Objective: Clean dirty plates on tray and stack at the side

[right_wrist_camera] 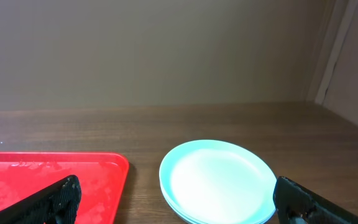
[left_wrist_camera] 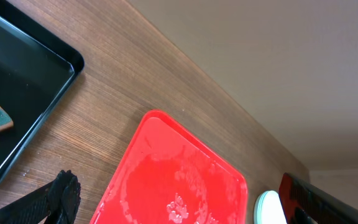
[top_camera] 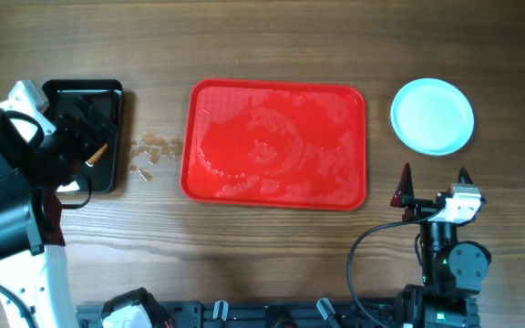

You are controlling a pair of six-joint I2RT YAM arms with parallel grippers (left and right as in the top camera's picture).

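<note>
Plainly, your stacked plates (top_camera: 432, 116) lie at twelve o'clock from the right pincer (top_camera: 434, 173), far nearer than the left pincer (top_camera: 89, 128); both gape wide, empty.

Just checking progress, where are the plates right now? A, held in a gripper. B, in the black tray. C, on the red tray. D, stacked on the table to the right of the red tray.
D: the plates sit in a stack beside the tray, which holds none.
</note>
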